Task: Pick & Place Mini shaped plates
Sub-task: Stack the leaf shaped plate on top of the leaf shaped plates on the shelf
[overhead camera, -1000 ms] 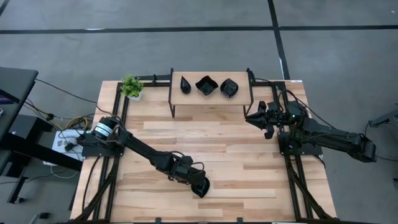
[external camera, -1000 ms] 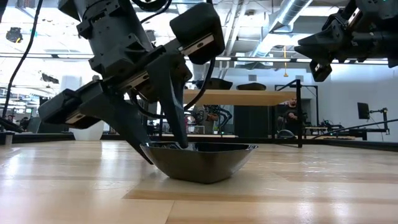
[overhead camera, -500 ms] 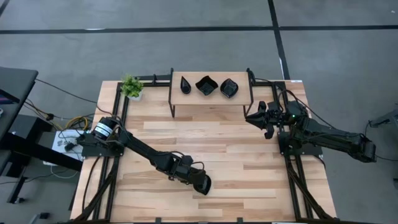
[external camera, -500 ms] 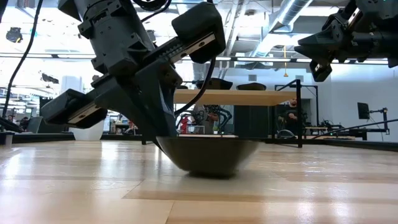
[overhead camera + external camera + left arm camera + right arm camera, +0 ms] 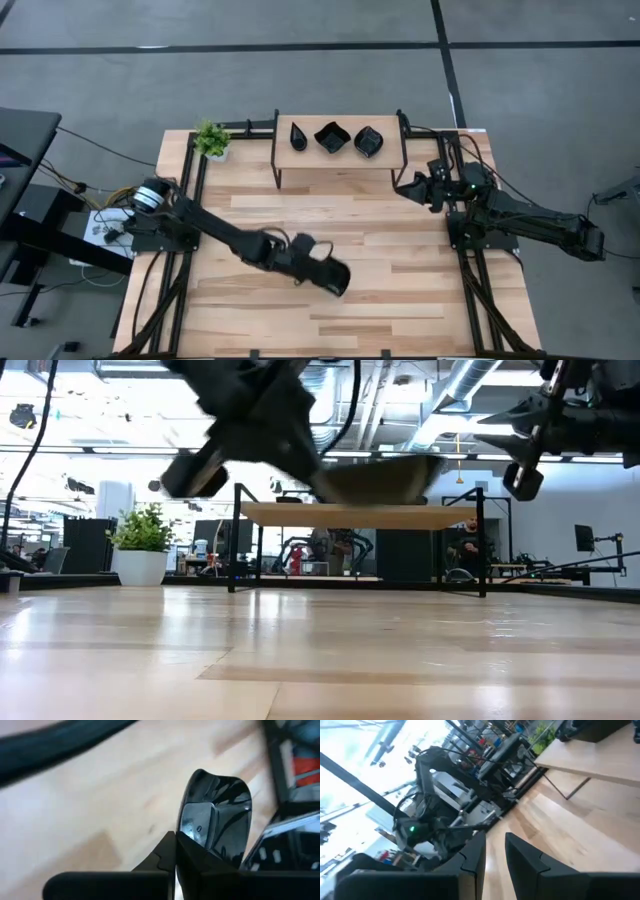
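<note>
High view: the left gripper [image 5: 325, 270] sits over the middle of the table [image 5: 400, 300], a little toward its front edge, its jaws clamped on the rim of a black plate [image 5: 335, 277]. Low view has that plate [image 5: 375, 475] hanging well clear of the wood. The grip looks like a thin pinch on one glossy edge [image 5: 200, 827], so I judge a quick swing could let the plate twist or slip and drop. Reaching the shelf [image 5: 340, 155] at the back edge, it could knock the three plates on it: a teardrop [image 5: 298, 135], a wavy square [image 5: 331, 136] and a leaf oval [image 5: 368, 141]. A plant [image 5: 211, 139] stands at the back left corner. The right gripper [image 5: 418, 185] waits near the shelf's right end, jaws narrowly apart and empty.
</note>
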`<state>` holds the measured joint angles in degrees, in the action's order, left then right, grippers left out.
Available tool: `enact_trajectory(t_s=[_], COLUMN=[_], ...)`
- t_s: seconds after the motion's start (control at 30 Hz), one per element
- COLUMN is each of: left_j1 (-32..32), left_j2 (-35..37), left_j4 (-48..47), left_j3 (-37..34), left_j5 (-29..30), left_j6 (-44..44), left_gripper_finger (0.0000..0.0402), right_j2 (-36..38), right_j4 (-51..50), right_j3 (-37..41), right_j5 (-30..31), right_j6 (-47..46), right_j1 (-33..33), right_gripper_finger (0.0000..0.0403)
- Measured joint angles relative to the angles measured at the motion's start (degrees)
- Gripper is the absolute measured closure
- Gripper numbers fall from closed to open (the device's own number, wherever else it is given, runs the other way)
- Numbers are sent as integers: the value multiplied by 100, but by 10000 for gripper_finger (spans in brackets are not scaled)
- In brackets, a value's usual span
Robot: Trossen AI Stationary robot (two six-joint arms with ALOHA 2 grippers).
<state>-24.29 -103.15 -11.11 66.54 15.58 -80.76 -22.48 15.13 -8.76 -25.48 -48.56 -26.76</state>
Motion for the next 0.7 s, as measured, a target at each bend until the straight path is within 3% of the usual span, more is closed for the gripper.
enact_trajectory(t_s=[0.3, 0.47, 0.6, 0.7], left_j1=[976, 1507, 1771, 1919], left_j2=[788, 1118, 1368, 1468], left_j4=[43, 91, 106, 109], left_j3=[1, 1, 1, 1], left_j5=[232, 239, 239, 303], left_j6=[1699, 2415, 2924, 3270], left_gripper_finger=[398, 398, 398, 398], right_j2=[0, 0, -44, -277], right_j4=[1310, 2331, 2395, 2040], right_j3=[1, -8, -337, -856], right_j5=[1, 4, 181, 409], right_j6=[-765, -899, -503, 336], right_j1=[45, 424, 989, 1496], right_gripper_finger=[334, 334, 334, 334])
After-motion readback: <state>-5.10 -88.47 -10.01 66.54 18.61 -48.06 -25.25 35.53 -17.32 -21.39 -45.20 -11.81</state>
